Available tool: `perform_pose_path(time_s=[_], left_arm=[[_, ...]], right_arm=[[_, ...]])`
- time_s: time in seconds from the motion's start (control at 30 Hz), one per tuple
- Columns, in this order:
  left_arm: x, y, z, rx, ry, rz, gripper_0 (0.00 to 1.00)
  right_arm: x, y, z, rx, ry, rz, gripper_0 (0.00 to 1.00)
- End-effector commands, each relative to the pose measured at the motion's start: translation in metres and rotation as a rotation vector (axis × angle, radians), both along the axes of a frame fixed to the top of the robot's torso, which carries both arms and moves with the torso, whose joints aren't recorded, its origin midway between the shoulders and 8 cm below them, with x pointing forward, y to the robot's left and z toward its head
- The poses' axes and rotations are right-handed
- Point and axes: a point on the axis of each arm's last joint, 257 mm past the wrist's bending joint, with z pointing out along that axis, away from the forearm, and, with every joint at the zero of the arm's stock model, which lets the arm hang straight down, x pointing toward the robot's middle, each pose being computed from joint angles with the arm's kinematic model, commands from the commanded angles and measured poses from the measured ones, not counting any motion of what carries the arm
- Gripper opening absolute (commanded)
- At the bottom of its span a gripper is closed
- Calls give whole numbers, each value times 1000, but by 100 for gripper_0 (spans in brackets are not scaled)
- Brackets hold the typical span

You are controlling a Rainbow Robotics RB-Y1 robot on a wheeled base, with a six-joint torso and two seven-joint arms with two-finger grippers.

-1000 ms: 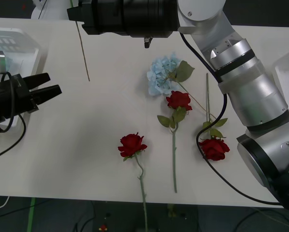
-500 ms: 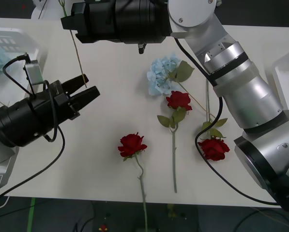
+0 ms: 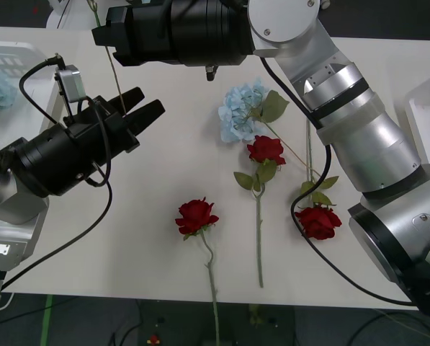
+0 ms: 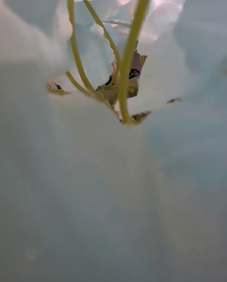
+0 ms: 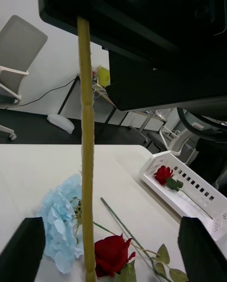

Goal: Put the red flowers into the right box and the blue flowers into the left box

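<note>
Partway: right end effector (image 3: 108, 34) is gripping a blue flower's stem (image 3: 118, 79) top centre, left end effector (image 3: 144, 114) is closing in wide open, three roses (image 3: 196, 215) and one blue flower (image 3: 240, 110) are waiting on the worktop (image 3: 164, 166).

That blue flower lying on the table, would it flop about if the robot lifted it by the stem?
Probably. The blue flower has a big bloom on a thin stem, so the head would likely droop and swing. It looks light, and the loose petals could crush easily.

Three cameras: one overhead, two wrist-mounted.
Front looked down on the white tabletop (image 3: 150, 252); left wrist faced low across it, sharing the pale blue hydrangea cluster (image 3: 240, 112) (image 5: 59, 230); right wrist pressed against blue petals (image 4: 94, 192).
</note>
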Motion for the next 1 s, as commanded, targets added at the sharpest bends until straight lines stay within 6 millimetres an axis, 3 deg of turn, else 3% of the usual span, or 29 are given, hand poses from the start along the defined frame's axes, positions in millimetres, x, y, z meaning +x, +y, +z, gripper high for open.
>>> perform_pose_path(time_s=[0.03,0.67,0.73,0.77,0.8,0.87,1.0], left_arm=[[2,-16,19,-12,-40,-12,0],[8,-5,20,-41,-4,9,0],[9,-3,21,-40,-5,13,0],[9,-1,22,-41,-4,15,0],[10,0,22,-39,-3,17,0],[11,4,23,-40,-3,23,0],[16,27,22,-17,0,62,0]], right_arm=[[-21,24,34,11,-118,54,0],[-16,19,32,0,-129,42,0],[-15,18,32,-3,-133,39,22],[-11,15,31,-12,-141,29,41],[-10,15,30,-17,-145,26,51],[-7,11,30,-22,-149,17,66],[4,0,31,-28,-162,-11,79]])
